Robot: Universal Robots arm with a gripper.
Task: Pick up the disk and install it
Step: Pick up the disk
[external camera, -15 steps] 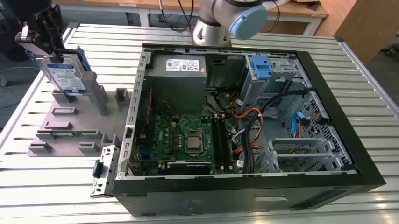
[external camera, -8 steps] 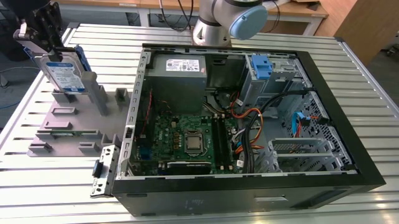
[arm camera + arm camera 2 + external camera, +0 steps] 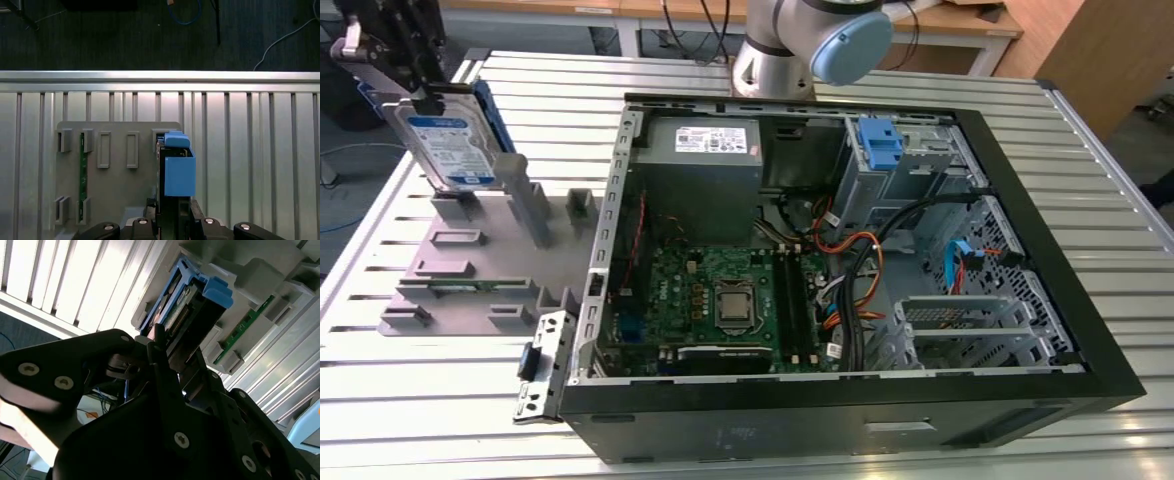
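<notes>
Closest in, the black metal claw (image 3: 172, 216) was clamped narrow on the disk (image 3: 178, 170). It gripped the top edge of a flat silver slab with glossy blue plastic rails, held upright. I'd call it the pick-up step, install not done. Under it was the matte grey fixture (image 3: 467, 295) with its blocky slots; couldn't tell if the disk was clear of it. All that sat on a ribbed aluminium table (image 3: 454, 400). The open black case (image 3: 854, 425) was well apart, so I reckon the next move needs the drive kept square and the rails lined up.
</notes>
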